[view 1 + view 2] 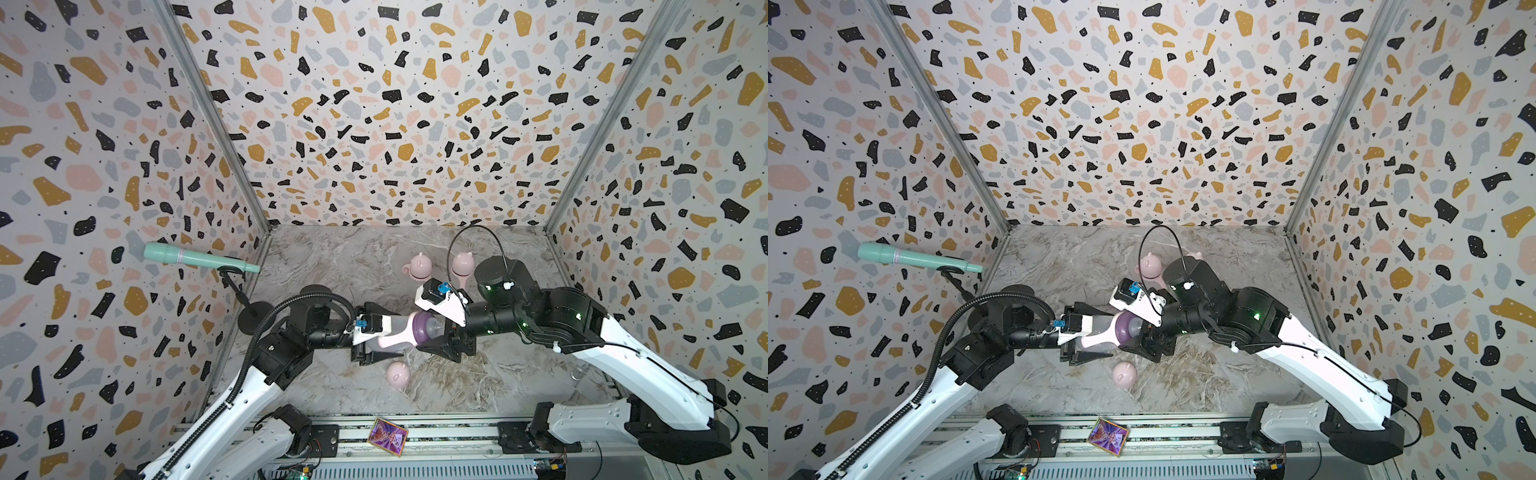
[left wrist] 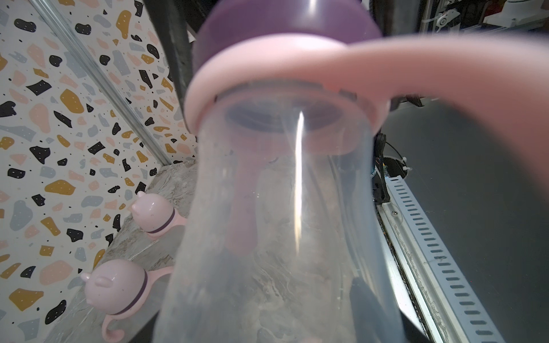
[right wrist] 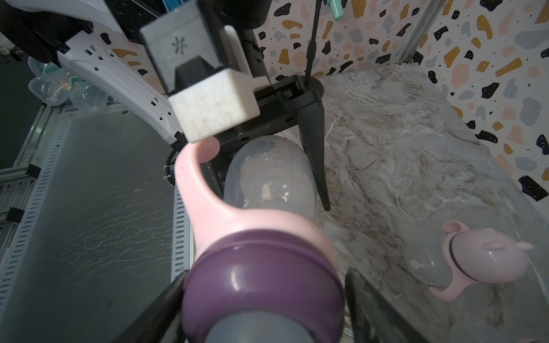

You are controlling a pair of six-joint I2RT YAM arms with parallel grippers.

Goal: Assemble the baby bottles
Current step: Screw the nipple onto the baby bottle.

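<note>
One baby bottle (image 1: 390, 332) hangs sideways above the marble table (image 1: 332, 266): clear body (image 2: 282, 237), pink handled collar (image 3: 208, 208) and purple teat ring (image 3: 261, 285) are on it. My left gripper (image 1: 400, 332) is shut on the clear body. My right gripper (image 3: 261, 297) straddles the purple ring; one finger touches it and a thin gap shows at the other. Two capped baby bottles (image 1: 419, 266) (image 1: 463, 266) stand at the back. A loose pink eared cap (image 1: 397, 374) lies on the table below the held bottle.
A green microphone (image 1: 199, 259) on a black stand reaches in from the left wall. A colourful card (image 1: 387, 436) lies on the metal rail (image 1: 457, 432) at the front. Patterned walls close in the table on three sides.
</note>
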